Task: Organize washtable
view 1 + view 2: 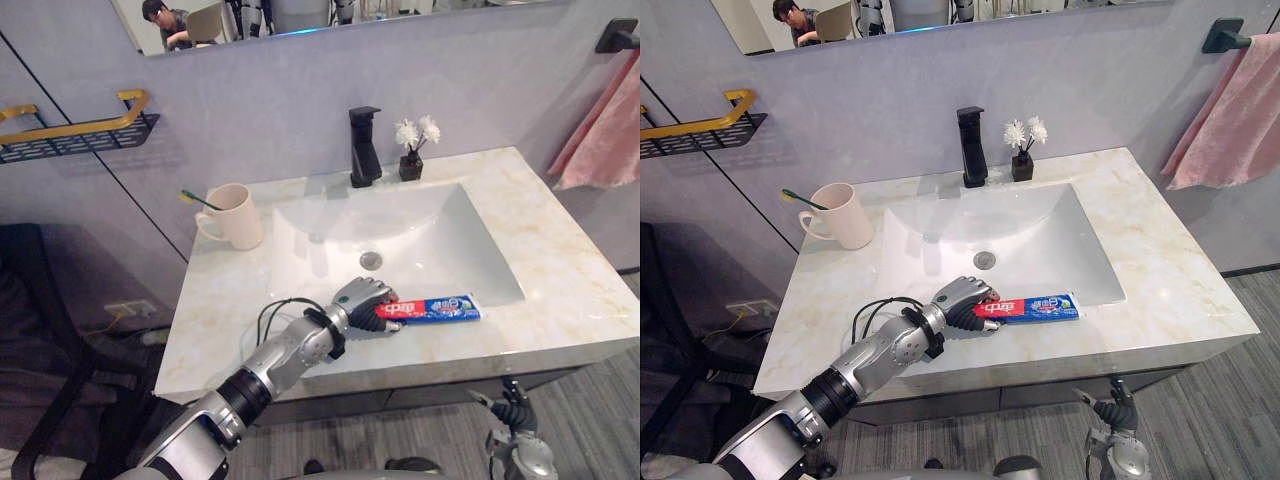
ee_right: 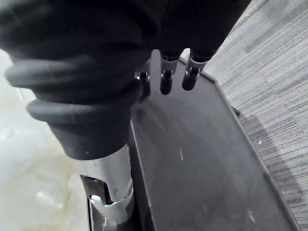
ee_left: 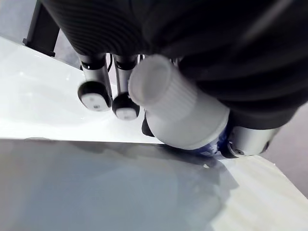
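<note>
A bathroom: a marble table (image 1: 560,285) with a white sink (image 1: 420,225) and black faucet (image 1: 363,148), a mirror (image 1: 310,14) above, a pink towel (image 1: 605,130) on the wall (image 1: 490,85) (a cup (image 1: 236,217) holds a toothbrush (image 1: 196,200)). The mirror seems to reflect a seated person (image 1: 166,24).

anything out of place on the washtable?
The toothpaste tube lies flat on the counter's front strip beside the sink, away from the mug holding the toothbrush at back left. The left hand is curled round its cap end. Nothing looks spilled or damaged.
</note>
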